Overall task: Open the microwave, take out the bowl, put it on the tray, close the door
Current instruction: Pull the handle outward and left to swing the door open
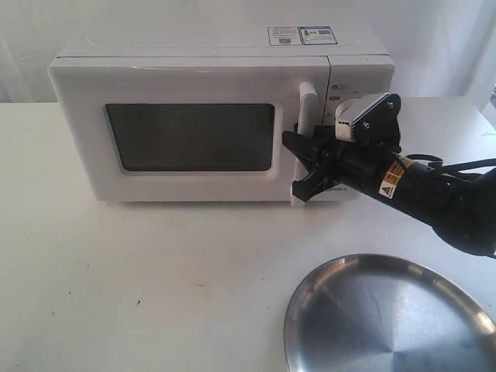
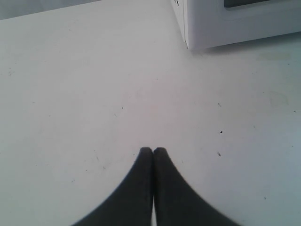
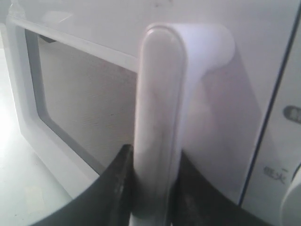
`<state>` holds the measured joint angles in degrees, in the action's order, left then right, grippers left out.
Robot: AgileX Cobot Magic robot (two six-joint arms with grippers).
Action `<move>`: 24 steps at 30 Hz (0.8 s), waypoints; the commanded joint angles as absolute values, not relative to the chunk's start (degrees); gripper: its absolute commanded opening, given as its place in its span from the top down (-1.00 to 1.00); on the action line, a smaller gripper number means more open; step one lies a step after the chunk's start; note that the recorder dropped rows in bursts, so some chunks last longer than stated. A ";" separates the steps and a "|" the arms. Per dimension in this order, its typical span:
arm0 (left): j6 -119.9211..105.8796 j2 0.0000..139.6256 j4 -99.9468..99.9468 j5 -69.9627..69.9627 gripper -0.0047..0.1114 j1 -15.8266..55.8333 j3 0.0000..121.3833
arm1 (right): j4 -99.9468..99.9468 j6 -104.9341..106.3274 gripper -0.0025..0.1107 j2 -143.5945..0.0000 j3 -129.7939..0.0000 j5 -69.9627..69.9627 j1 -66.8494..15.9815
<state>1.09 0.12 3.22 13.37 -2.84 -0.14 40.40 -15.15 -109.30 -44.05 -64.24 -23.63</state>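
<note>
My right gripper point(image 1: 299, 164) was clamped on the vertical handle point(image 1: 308, 99) of the door point(image 1: 194, 85), one finger on each side. The door sat closed against the microwave point(image 1: 225, 45). My left gripper point(image 2: 153, 151) was clenched, tips pressed together, above the table point(image 2: 70, 94). The tray point(image 1: 395, 329) lay in front of the microwave, apart from it.

The microwave point(image 1: 194, 48) has a smooth white casing with a soft sheen; its door window point(image 1: 190, 137) is dark and glossy. The handle point(image 3: 157, 117) looks like glossy white plastic. The tray point(image 1: 403, 333) is brushed, shiny metal. The table point(image 1: 155, 271) is matt white, lightly speckled
</note>
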 commanded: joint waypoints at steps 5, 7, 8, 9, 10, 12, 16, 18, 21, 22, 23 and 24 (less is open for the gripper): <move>1.23 0.00 3.38 13.34 0.92 -2.71 0.00 | 66.96 -10.60 0.96 -106.03 -46.24 -69.96 -27.38; 1.23 0.00 3.38 13.34 0.92 -2.71 0.00 | 67.96 -10.60 0.96 -105.19 -46.24 -69.96 -27.38; 1.23 0.00 3.38 13.34 0.92 -2.71 0.00 | 68.49 -10.60 0.96 -104.67 -46.24 -69.96 -27.38; 1.23 0.00 3.38 13.34 0.92 -2.71 0.00 | 69.02 -10.42 0.96 -104.07 -46.24 -69.96 -27.38; 1.23 0.00 3.38 13.34 0.92 -2.71 0.00 | 69.51 -10.28 0.96 -103.44 -46.24 -69.96 -27.38; 1.23 0.00 3.38 13.34 0.92 -2.71 0.00 | 69.95 -10.28 0.96 -102.31 -46.24 -69.96 -27.38; 1.23 0.00 3.38 13.34 0.92 -2.71 0.00 | 72.61 -10.22 0.96 -100.26 -46.24 -69.96 -27.38; 1.23 0.00 3.38 13.34 0.92 -2.71 0.00 | 74.46 -10.33 0.96 -99.35 -46.24 -69.96 -27.38; 1.23 0.00 3.38 13.34 0.92 -2.71 0.00 | 75.87 -10.63 0.96 -97.86 -45.90 -69.96 -27.38; 1.23 0.00 3.38 13.34 0.92 -2.71 0.00 | 76.16 -10.63 0.96 -97.42 -45.90 -69.96 -27.38; 1.23 0.00 3.38 13.34 0.92 -2.71 0.00 | 76.29 -10.63 0.96 -96.59 -45.90 -69.96 -27.38; 1.23 0.00 3.38 13.34 0.92 -2.71 0.00 | 76.43 -10.63 0.96 -96.15 -45.90 -69.96 -27.38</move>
